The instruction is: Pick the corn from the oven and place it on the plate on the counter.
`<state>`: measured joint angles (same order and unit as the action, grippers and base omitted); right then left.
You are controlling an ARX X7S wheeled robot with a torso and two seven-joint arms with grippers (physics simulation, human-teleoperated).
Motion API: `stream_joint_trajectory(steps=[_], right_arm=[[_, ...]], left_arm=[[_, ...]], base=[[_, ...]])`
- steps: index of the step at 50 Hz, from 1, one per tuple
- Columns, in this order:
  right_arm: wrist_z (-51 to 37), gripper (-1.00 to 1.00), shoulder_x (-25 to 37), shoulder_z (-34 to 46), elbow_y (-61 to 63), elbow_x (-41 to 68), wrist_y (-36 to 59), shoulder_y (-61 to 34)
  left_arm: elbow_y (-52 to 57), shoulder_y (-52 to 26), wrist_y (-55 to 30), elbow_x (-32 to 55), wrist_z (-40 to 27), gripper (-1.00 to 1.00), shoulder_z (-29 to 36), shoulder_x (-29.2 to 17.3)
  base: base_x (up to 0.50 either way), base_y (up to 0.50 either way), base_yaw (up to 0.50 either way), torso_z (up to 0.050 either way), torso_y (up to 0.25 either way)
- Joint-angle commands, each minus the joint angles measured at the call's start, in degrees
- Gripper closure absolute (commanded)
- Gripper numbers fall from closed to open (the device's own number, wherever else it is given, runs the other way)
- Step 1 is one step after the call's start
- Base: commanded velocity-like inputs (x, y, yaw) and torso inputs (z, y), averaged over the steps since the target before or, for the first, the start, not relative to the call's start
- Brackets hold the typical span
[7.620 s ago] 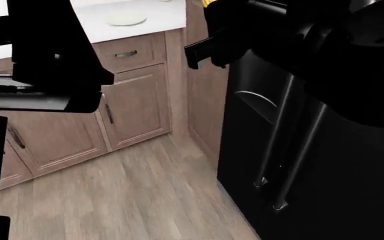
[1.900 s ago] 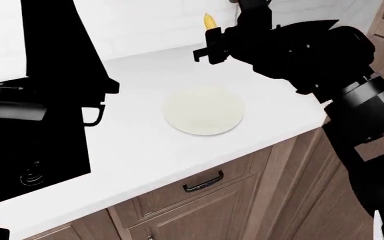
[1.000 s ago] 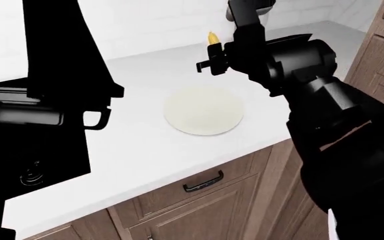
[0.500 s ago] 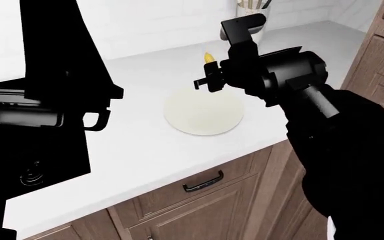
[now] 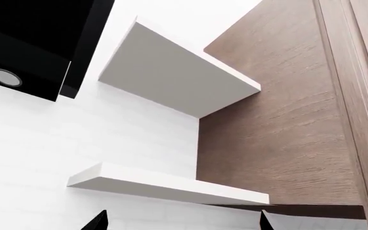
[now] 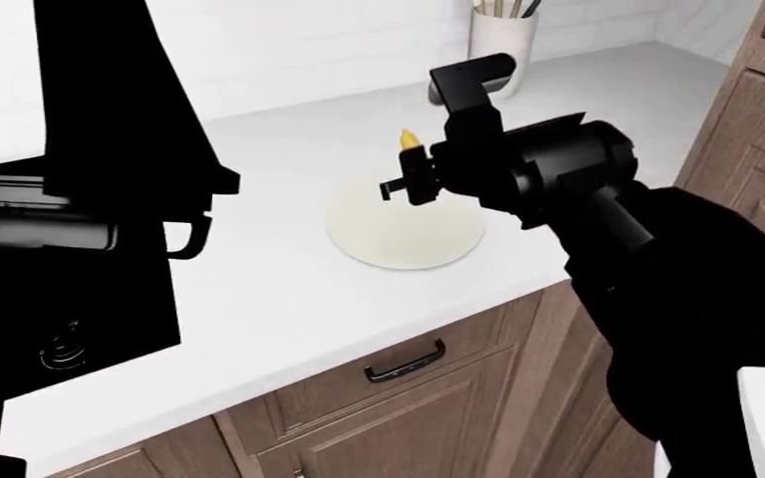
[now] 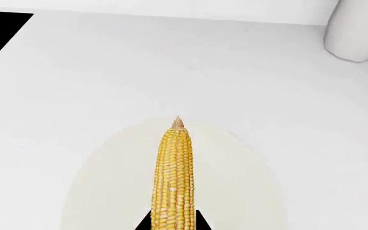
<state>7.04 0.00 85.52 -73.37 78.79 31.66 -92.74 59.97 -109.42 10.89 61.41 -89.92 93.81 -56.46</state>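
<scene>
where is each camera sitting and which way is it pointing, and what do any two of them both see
Head view: on the robot's head, facing down at the counter; both arms show, the right pincer holding the corn above the plate.
Left wrist view: near the left pincer, facing wall shelves; only its fingertips show.
Right wrist view: near the right pincer, facing along the corn at the plate.
Head and right wrist views share corn, plate and counter.

No lettering, label, brand mark, number or sign can be read in any of the views: the plate [image 6: 406,231], the white counter [image 6: 290,289] around it and the black appliance [image 6: 64,329] at the counter's edge all show plain, unmarked surfaces.
</scene>
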Motion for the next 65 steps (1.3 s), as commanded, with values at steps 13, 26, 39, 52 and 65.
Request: stream_joint_trajectory(steps=[13, 26, 39, 52, 65], right_arm=[[0.24, 1.00, 0.01, 1.23, 0.96, -0.28, 1.18, 0.94], [0.24, 1.00, 0.00, 1.48, 1.71, 0.64, 0.80, 1.12], [0.06, 1.00, 0.00, 1.97, 1.85, 1.00, 1.02, 1.78], [0.10, 1.00, 0.00, 1.91, 1.85, 1.21, 2.20, 2.07], [-0.98, 1.00, 0.00, 1.98, 1.68, 1.77, 3.33, 1.75]], left_arm=[[0.00, 0.18, 0.49, -0.52, 0.00, -1.00, 0.41, -0.36], [0.00, 0.05, 0.57, -0.56, 0.01, -1.00, 0.64, -0.09], [0.00, 0.69, 0.48, -0.88, -0.01, -1.00, 0.40, -0.24], [0.00, 1.16, 0.65, -1.24, -0.01, -1.00, 0.36, -0.53], [0.00, 0.20, 1.27, -1.24, 0.00, -1.00, 1.21, -0.62]], base=[[0.00, 0.00, 0.00, 0.000, 0.000], [0.00, 0.00, 0.00, 0.000, 0.001], [0.00, 0.00, 0.00, 0.000, 0.000], [0.00, 0.00, 0.00, 0.001, 0.000], [0.00, 0.00, 0.00, 0.000, 0.001]])
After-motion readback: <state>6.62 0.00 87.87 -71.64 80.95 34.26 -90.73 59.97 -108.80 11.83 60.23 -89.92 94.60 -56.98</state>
